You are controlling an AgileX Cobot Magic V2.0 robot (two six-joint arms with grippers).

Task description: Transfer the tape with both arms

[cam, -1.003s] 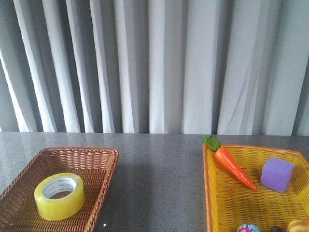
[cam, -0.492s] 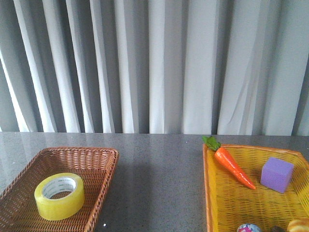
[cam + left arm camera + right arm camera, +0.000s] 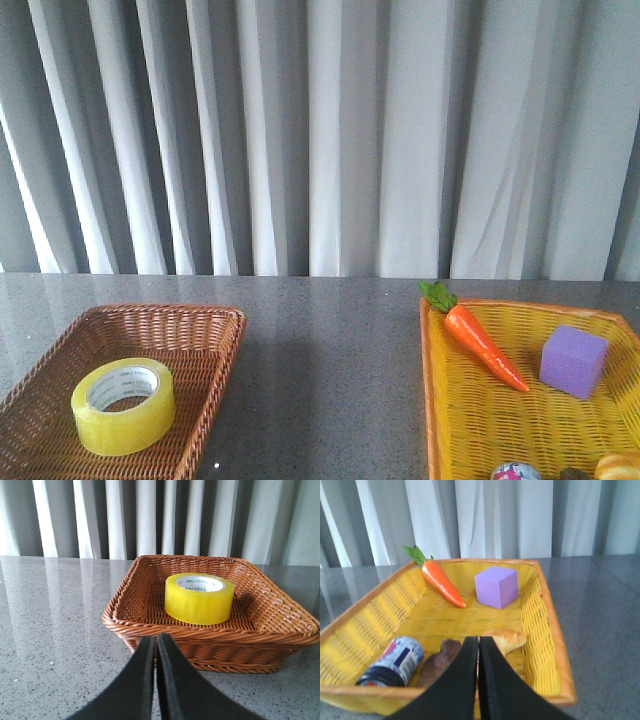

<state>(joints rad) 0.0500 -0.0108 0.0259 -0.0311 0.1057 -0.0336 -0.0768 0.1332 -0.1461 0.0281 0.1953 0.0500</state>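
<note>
The yellow tape (image 3: 123,405) with a white printed core lies flat in the brown wicker basket (image 3: 190,330) at the front left; the left wrist view shows the tape (image 3: 200,598) in that basket (image 3: 150,630) too. My left gripper (image 3: 156,642) is shut and empty, low over the table just outside the basket's near rim. My right gripper (image 3: 478,644) is shut and empty, over the near edge of the yellow basket (image 3: 547,625). Neither arm shows in the front view.
The yellow basket (image 3: 432,400) at the front right holds a toy carrot (image 3: 485,347), a purple cube (image 3: 573,360), a can (image 3: 395,661), a bread piece (image 3: 507,640) and a brown item (image 3: 440,662). Grey curtains hang behind the dark speckled table (image 3: 330,340).
</note>
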